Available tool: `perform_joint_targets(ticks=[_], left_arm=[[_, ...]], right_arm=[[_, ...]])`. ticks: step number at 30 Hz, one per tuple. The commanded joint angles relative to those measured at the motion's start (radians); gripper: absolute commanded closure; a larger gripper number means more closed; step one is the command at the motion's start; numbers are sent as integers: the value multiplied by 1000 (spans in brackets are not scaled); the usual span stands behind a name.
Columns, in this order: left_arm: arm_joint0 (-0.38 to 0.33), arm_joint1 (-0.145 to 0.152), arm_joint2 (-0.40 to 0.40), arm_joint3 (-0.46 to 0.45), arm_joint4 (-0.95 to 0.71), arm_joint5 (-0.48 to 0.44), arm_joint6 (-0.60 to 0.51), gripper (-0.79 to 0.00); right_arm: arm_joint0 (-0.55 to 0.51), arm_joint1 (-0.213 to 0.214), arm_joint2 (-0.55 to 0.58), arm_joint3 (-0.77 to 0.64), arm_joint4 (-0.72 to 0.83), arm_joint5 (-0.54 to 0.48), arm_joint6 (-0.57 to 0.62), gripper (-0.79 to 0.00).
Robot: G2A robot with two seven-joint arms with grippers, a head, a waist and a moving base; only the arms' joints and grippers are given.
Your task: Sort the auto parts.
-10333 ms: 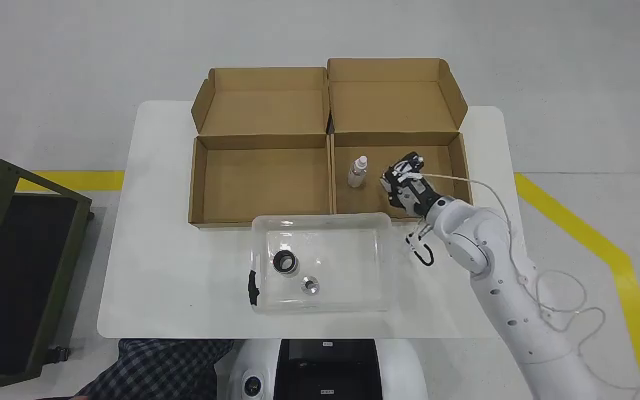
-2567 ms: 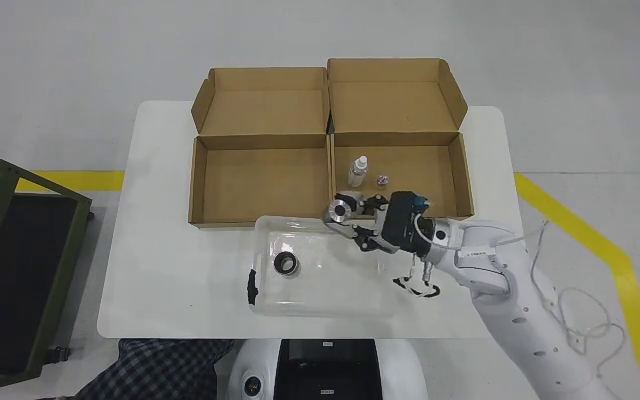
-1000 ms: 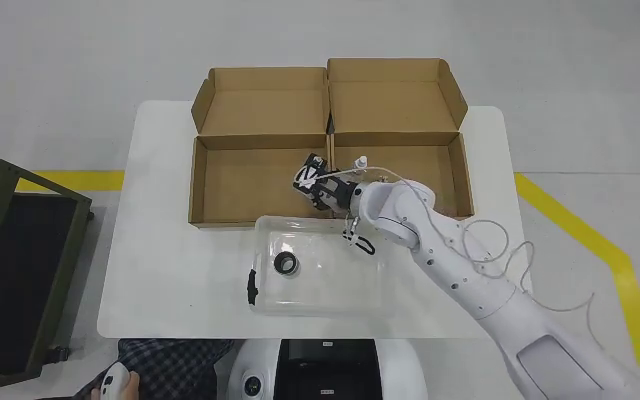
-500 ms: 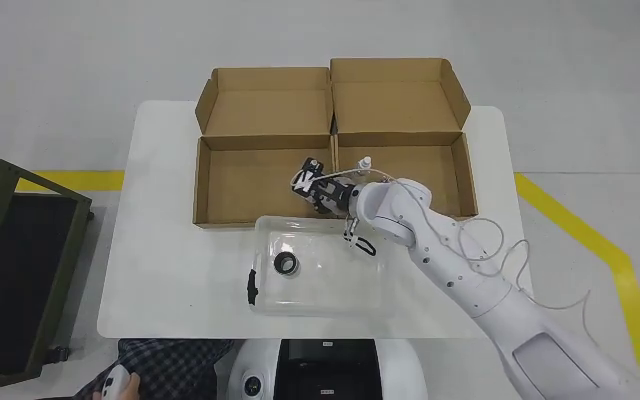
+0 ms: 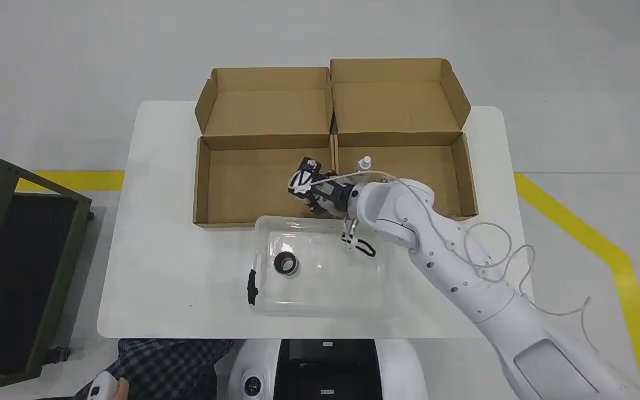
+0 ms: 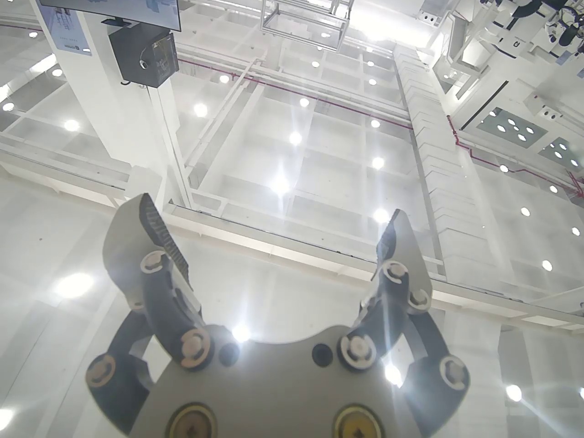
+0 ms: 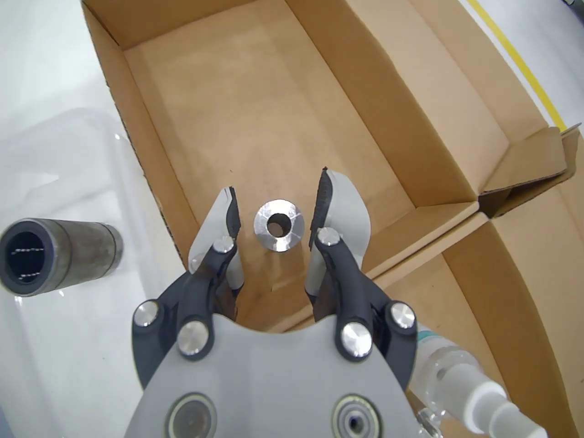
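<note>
My right gripper (image 7: 277, 185) is open above the left cardboard box (image 7: 255, 93), near the wall it shares with the right box. A small silver metal bushing (image 7: 278, 225) with a centre hole shows between the fingers, and neither pad touches it. From above, the right gripper (image 5: 308, 181) is at the near right corner of the left box (image 5: 250, 185). A dark cylindrical bearing (image 7: 54, 248) lies in the clear plastic bin (image 5: 330, 290). My left gripper (image 6: 271, 211) is open, holds nothing and points up at a ceiling.
A white bottle (image 5: 365, 162) stands in the right cardboard box (image 5: 420, 185), close beside my right wrist (image 7: 456, 376). Both boxes have upright flaps at the back. The bearing (image 5: 287, 264) is at the bin's left. A black clip (image 5: 252, 288) sits on the bin's left edge.
The right arm carried the silver bushing from over the clear bin into the left box. Over the last second it has stayed almost still there.
</note>
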Motion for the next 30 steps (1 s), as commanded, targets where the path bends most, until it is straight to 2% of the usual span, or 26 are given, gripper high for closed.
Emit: perform_joint_targets(ticks=[1,10,17,24,30], left_arm=[[0,0,0,0,0,0,0,-785],[0,0,0,0,0,0,0,-785],[0,0,0,0,0,0,0,-785],[0,0,0,0,0,0,0,-785],[0,0,0,0,0,0,0,-785]], right_arm=[[-17,6,20,-39,2,-14,-6,-332],[-165,51,126,-289,-22,-153,-28,-363],[-298,83,191,-421,-73,-245,-58,-379],[-395,103,199,-480,-168,-317,-119,-391],[-434,111,184,-472,-242,-329,-163,-400]])
